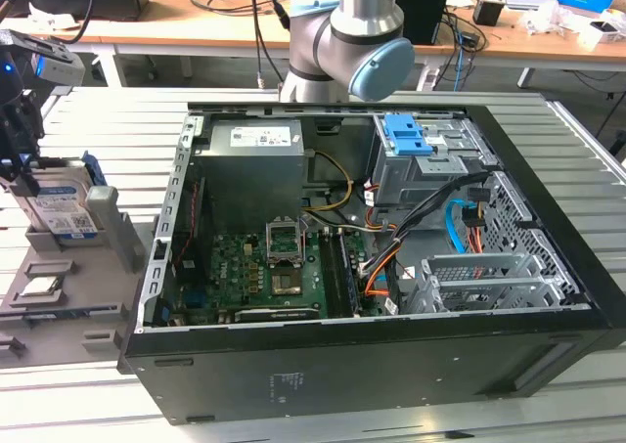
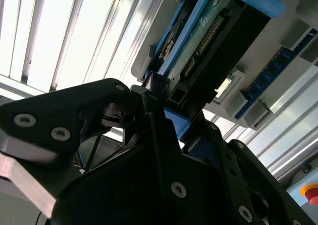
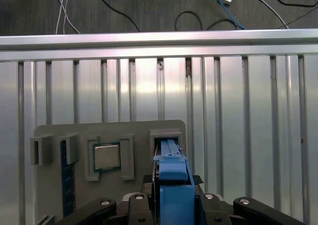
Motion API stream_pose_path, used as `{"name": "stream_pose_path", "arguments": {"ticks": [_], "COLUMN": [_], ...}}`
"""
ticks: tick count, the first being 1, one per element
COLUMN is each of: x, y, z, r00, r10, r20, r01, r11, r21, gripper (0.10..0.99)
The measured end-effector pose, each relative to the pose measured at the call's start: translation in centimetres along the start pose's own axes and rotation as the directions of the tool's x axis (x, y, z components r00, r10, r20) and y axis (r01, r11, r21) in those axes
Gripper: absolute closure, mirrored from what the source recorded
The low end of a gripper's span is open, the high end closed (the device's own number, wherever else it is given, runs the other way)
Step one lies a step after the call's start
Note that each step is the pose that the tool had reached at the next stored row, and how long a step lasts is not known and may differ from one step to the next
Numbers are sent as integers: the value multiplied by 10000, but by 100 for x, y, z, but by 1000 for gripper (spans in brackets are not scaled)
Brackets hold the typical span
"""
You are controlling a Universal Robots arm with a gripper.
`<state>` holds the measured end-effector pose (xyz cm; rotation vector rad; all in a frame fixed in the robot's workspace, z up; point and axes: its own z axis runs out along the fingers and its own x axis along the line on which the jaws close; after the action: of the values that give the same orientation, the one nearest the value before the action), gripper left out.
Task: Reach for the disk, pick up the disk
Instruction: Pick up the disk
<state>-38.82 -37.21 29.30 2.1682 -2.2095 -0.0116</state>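
The fingers (image 2: 155, 119) are set narrow, one against each broad face of the disk (image 3: 170, 158). Judging by both wrist views, they are closed on its upper end, so the gripper (image 1: 22, 161) appears to have it clamped while its lower end sits in its slot. To do this step well, I judge the grip should stay centred across the top edge, with the pads on the flat metal faces rather than on the plastic rail, which could flex or slip. The pull should run straight along the slot. Any tilt would likely jam the lower corners against the slot walls or drag the grey holder plate (image 3: 134, 128) up off the slatted table (image 1: 587, 169). The disk stands upright on its narrow edge in a slot at the far corner of that plate, on the exterior view's left. It is well apart from the open computer case (image 1: 391, 267). It is a flat, rectangular, silver-grey drive. One face carries a white-and-blue label, a bright blue rail runs along its edge, and in the second wrist view its underside shows a dark circuit board with a row of connector pins. It looks rigid and smooth, so a firm, square hold should suit it. The processor chip (image 3: 107, 156) lies in a recess just beside the slot, and a blue memory stick (image 3: 67, 183) stands near the plate's opposite edge.
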Motion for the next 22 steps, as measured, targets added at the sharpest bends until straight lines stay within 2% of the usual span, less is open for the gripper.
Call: {"name": "stream_pose_path", "arguments": {"ticks": [3, 13, 22], "x": [1, 7, 10], "y": [1, 3, 2], "z": [-18, -242, -390], "r00": [10000, 10000, 10000], "r10": [0, 0, 0], "r20": [-1, -1, 0], "r01": [0, 0, 0], "r11": [10000, 10000, 10000], "r21": [-1, -1, -1], "gripper": [718, 718, 718]}}
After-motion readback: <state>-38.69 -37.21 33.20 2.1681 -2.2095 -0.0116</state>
